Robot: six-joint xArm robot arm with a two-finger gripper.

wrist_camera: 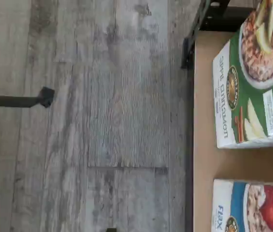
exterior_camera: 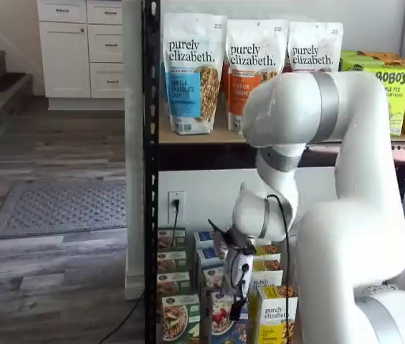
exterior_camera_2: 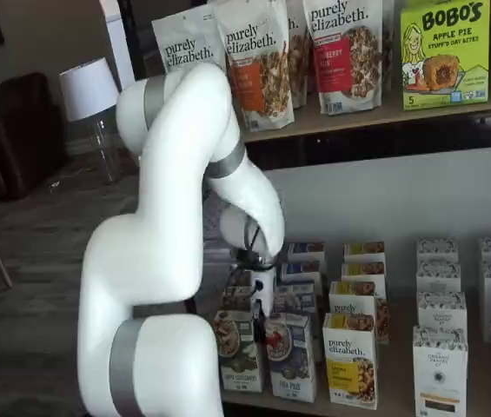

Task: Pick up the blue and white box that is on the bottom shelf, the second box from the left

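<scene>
The blue and white box (exterior_camera_2: 290, 356) stands at the front of the bottom shelf (exterior_camera_2: 395, 387), between a green-and-white carton (exterior_camera_2: 236, 352) and a yellow carton (exterior_camera_2: 351, 360). In both shelf views my gripper (exterior_camera_2: 266, 334) hangs straight down just in front of and above the blue and white box (exterior_camera: 220, 319), its black fingers level with the box's top. The gripper (exterior_camera: 236, 309) holds nothing and stands open. The wrist view shows a corner of the blue and white box (wrist_camera: 252, 208) on the tan shelf board (wrist_camera: 204, 145), beside the green-and-white carton (wrist_camera: 254, 77); no fingers show there.
More rows of small cartons (exterior_camera_2: 441, 295) fill the bottom shelf behind and to the right. Granola bags (exterior_camera: 193, 72) stand on the level above. A black rack post (exterior_camera: 150, 172) rises at the shelf's left edge. Grey plank floor (wrist_camera: 102, 116) lies in front.
</scene>
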